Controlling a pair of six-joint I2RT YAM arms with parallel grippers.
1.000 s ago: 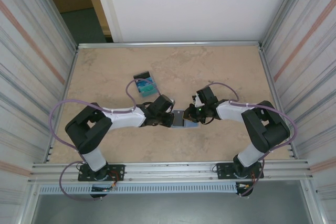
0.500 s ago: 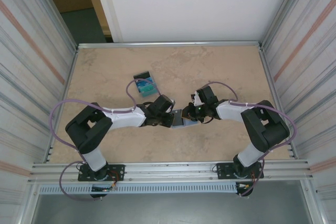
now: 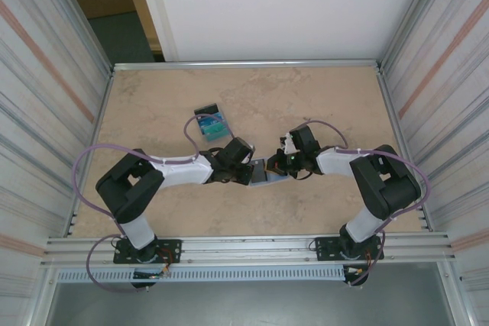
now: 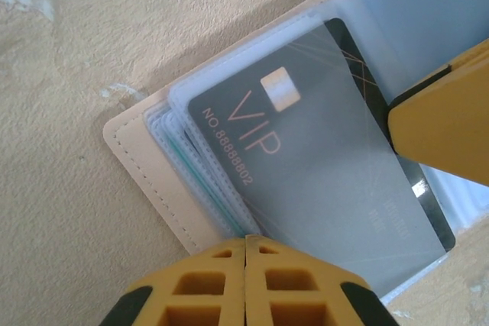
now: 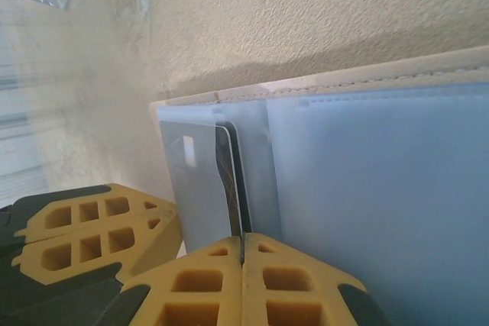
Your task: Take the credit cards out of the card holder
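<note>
**A:** Where does the card holder sit, and what has hold of it?

**B:** The card holder (image 4: 145,159) lies open on the table (image 3: 306,97), midway between the two arms. The pile of loose cards (image 3: 212,124) is well apart, further back on the left. The left end effector (image 4: 246,265) is pinched fully closed on the near edge of the holder. The right end effector (image 5: 243,265) is also clamped tight, and the dark edge of the grey card (image 4: 306,166) runs straight into its seam, so I judge it grips that card.

**A:** How will the card behave?

**B:** It is likely light, stiff and slick. It should slide if drawn flat along its sleeve, and bind or flex if tilted. The exposed long edge is the place to hold it. The holder is soft and light and would probably drag along unless its stitched rim is pinned.

**A:** What can't you make out?

**B:** In the left wrist view part of the card is covered by the right finger. The frosted clear sleeves (image 4: 177,112) blur whether the card is partly free. A thin teal edge shows beneath, but I cannot count the cards behind it.
</note>
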